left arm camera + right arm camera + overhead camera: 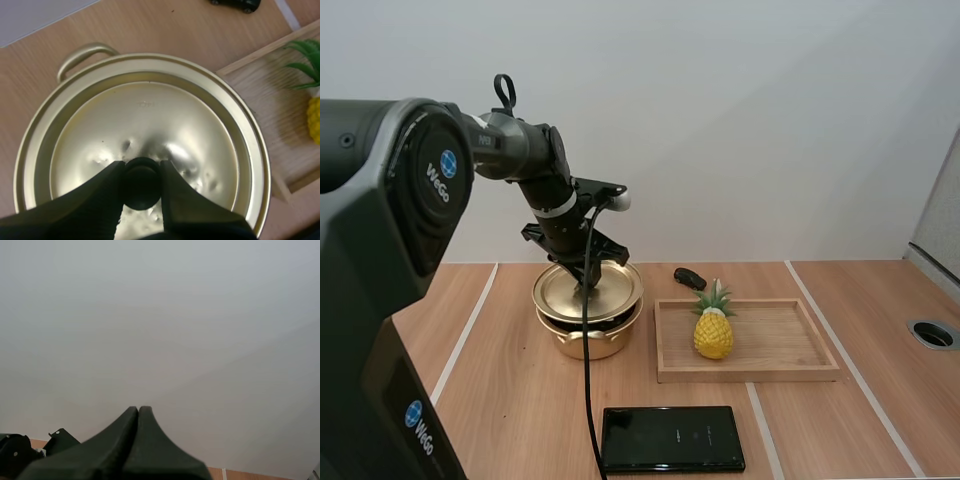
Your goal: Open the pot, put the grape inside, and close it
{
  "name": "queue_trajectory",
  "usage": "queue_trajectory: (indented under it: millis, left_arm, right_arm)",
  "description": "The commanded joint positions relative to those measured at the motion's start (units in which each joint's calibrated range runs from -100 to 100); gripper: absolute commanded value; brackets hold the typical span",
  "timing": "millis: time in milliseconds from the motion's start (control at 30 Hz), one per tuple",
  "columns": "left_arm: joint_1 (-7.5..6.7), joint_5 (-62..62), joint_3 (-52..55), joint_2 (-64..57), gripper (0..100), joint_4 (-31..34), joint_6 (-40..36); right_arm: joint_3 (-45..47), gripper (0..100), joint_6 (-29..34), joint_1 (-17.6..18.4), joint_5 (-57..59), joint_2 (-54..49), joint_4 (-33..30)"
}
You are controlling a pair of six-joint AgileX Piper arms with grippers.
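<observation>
The pot stands on the wooden table (510, 400), left of centre in the high view, the golden lid held tilted over it with a gap open at the front. The left arm reaches from the upper left of the frame down over it, and the left gripper (588, 283) sits right at the middle of the lid. In the left wrist view its black fingers (105, 185) stand only slightly apart, one on each side of the round black knob (141, 182), their tips pinching it between them. One looped handle (85, 52) of the pot shows beyond the lid's edge, on the side away from the fingers.

Just right of the pot, near it but not touching, lies a shallow wooden tray (775, 345). A yellow pineapple (713, 333) with a green crown lies on its side in the tray's left part. A small black object (690, 277) lies on the table just behind the tray's back left corner; what it is I cannot tell. A flat black slab (672, 438) lies at the bottom centre of the frame, in front of both pot and tray.

The right gripper (138, 412) has its fingers pressed together into one dark wedge, with nothing between them, facing a plain pale wall.
</observation>
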Motion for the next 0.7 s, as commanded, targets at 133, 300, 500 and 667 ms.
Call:
queue_trajectory:
  millis: [133, 300, 500, 667]
  left_arm:
    - [-0.17, -1.4, -0.7, -0.2, 0, 2.4, -1.2]
    - [-0.17, -1.9, -0.7, -0.2, 0, 2.3, -1.2]
    - [-0.17, -3.7, -0.2, 0.5, 0, 2.3, -0.1]
    - [-0.17, -2.5, -0.1, 2.3, 0, 2.3, -0.1]
  right_arm:
    - [-0.2, 0, 0.1, -0.2, 0.3, -0.7, -0.3]
    - [-0.2, 0, 0.1, -0.2, 0.3, -0.7, -0.3]
    - [-0.2, 0, 0.1, -0.2, 0.3, -0.7, -0.3]
    - [-0.2, 0, 0.1, -0.2, 0.5, -0.7, -0.4]
